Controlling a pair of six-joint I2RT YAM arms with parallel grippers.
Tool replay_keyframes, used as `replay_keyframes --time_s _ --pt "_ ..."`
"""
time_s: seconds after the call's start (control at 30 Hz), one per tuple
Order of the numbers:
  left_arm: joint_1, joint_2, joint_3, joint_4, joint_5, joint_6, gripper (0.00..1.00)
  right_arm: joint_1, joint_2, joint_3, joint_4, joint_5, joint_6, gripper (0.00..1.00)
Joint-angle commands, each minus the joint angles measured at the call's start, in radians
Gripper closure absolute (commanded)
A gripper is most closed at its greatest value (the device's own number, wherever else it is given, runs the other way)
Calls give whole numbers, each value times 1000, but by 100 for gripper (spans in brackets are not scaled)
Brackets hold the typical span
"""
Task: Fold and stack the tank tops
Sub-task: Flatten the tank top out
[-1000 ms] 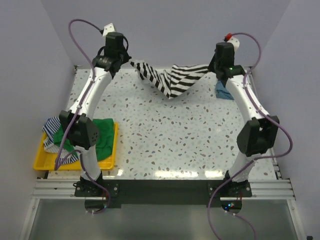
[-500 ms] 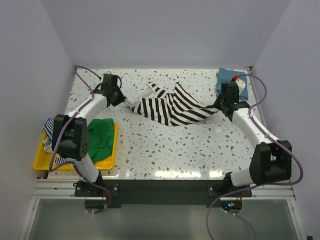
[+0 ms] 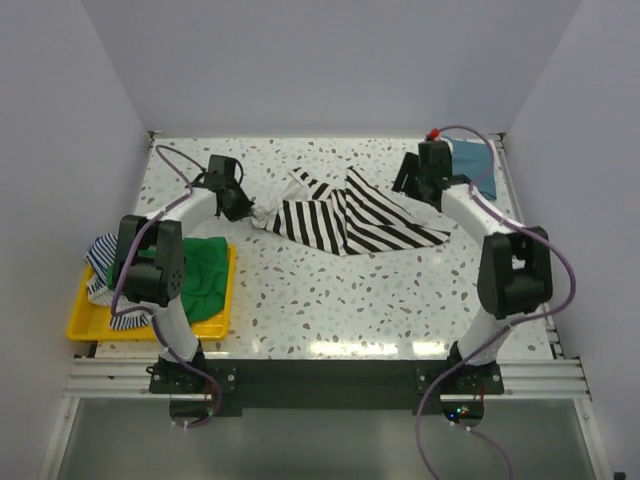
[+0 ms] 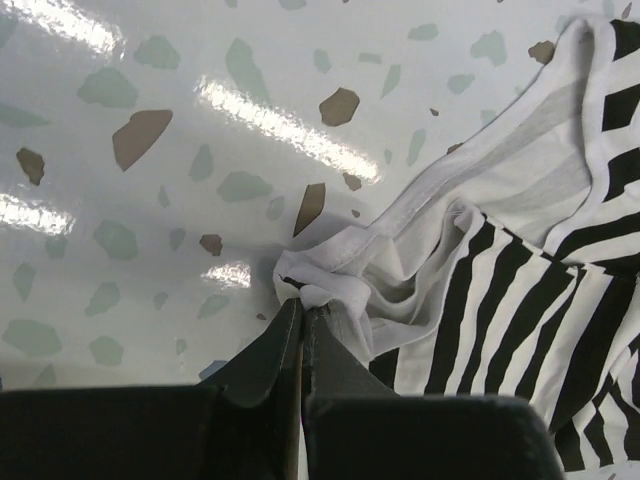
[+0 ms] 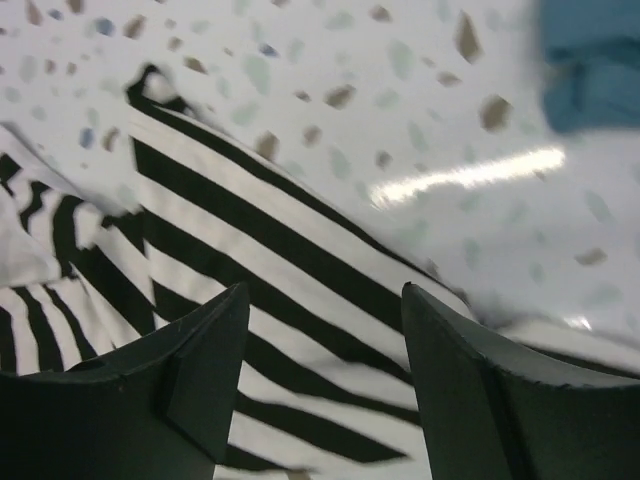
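Note:
The black-and-white striped tank top lies rumpled on the speckled table, partly spread. My left gripper sits low at its left end, shut on a bunched white hem; the jaws are pressed together on the cloth. Above the top's right edge hovers my right gripper, open, with only striped cloth showing between its fingers. A teal-blue tank top lies at the back right corner, and its edge shows in the right wrist view.
A yellow tray at the front left holds a green top and a thin blue-striped top, both spilling over its rim. Grey walls close in the table at the back and both sides.
Both arms brought the striped top down from the air onto the table. The right gripper opened, let go of the cloth and moved slightly to the left. The left stayed shut.

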Motion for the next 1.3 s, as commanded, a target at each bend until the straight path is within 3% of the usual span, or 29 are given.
replay_keyframes --time_s 0.0,0.17,0.4,0.63,0.87,0.9,0.97,1.0,1.17,1.27 --pt "2 32 43 20 10 -16 100 102 211 255 32 -68 -120 34" --pt "2 44 74 8 -16 4 100 146 496 614 -47 -11 -152 36" --pt "1 98 142 -14 -14 12 100 169 676 796 -38 -19 -191 34" --pt "1 147 192 -19 -13 13 100 218 812 967 -111 111 -218 36" --pt "2 203 260 -32 -30 21 100 216 857 1006 -134 89 -218 66" --pt "2 213 276 -31 -28 21 100 219 855 1006 -140 87 -220 76" --pt "2 245 304 -40 -30 27 100 216 848 1000 -154 87 -226 87" --pt "2 259 335 -43 -30 29 100 216 825 994 -157 93 -226 99" --pt "-3 375 500 -58 -39 65 100 206 644 871 -116 130 -208 100" --pt "-22 492 713 -117 -66 108 100 202 443 731 -63 132 -194 100"
